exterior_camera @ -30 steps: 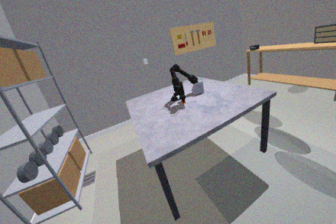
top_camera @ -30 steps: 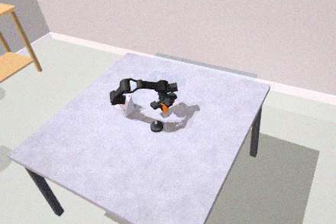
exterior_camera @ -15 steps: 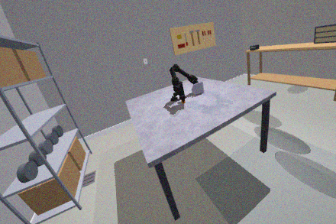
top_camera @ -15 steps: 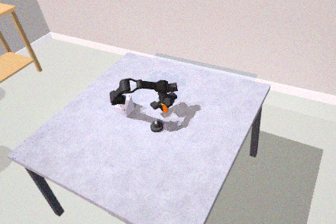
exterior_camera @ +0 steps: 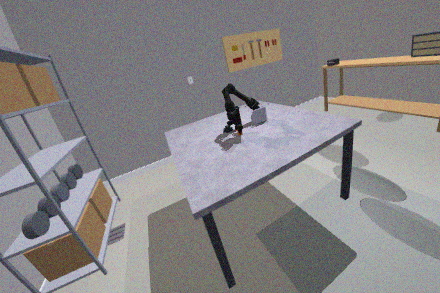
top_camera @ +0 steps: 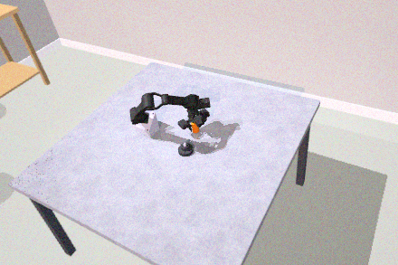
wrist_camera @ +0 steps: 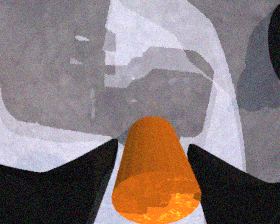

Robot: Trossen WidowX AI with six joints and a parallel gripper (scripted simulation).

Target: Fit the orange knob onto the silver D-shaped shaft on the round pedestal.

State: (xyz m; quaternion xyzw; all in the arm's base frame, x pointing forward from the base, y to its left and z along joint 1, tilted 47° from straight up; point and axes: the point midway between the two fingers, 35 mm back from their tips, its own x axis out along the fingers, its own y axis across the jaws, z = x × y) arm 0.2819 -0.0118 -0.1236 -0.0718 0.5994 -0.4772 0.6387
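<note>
The orange knob (top_camera: 194, 127) (exterior_camera: 239, 132) (wrist_camera: 152, 165) is low at the tabletop, its wide end toward the wrist camera; whether it rests on the table I cannot tell. My gripper (top_camera: 192, 123) (wrist_camera: 153, 147) is open around it, a finger on each side, with a thin gap at the left finger in the wrist view. The dark round pedestal (top_camera: 185, 150) (exterior_camera: 228, 130) (wrist_camera: 275, 45) stands apart from the knob, nearer the front in the top view. Its silver shaft (top_camera: 184, 144) points up. The knob's hole and the shaft's flat side cannot be made out.
The arm's pale base block (top_camera: 152, 124) (exterior_camera: 259, 115) stands on the table (top_camera: 136, 186) (exterior_camera: 220, 176) beside the work area. The arm's shadow falls around the knob and pedestal. A shelf rack and a wooden bench stand away from the table.
</note>
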